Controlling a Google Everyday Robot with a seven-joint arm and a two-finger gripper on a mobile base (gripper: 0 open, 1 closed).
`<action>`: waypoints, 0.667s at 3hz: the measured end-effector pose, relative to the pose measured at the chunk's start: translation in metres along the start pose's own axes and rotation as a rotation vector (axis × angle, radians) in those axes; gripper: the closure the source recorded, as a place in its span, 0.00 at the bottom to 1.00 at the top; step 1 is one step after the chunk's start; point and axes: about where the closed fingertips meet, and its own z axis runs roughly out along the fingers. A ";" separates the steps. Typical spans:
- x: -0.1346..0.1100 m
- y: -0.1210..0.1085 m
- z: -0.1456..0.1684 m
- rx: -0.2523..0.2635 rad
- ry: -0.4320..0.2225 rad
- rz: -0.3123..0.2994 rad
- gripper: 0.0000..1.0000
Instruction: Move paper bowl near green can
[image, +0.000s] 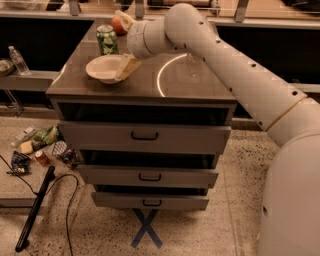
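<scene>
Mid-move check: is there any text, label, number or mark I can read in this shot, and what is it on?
"X": blue tape cross on the floor, the only readable mark.
green can label: too blurred to read.
Water bottle and floor packets: too small to read.
paper bowl, with the gripper at its right rim: no text seen.

- A dark-topped desk (200, 87) with three handled drawers; a bright curved reflection crosses its top.
- The paper bowl (102, 68) sits on the left part of the top, toward the front.
- The green can (106, 40) stands upright just behind the bowl.
- A round orange-red item (118, 25) rests near the back edge, partly hidden.
- The gripper (127, 67) is at the bowl's right rim, jaws open.
</scene>
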 end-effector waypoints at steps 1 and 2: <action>0.043 -0.011 -0.043 0.054 0.106 0.067 0.00; 0.089 -0.038 -0.091 0.180 0.208 0.168 0.00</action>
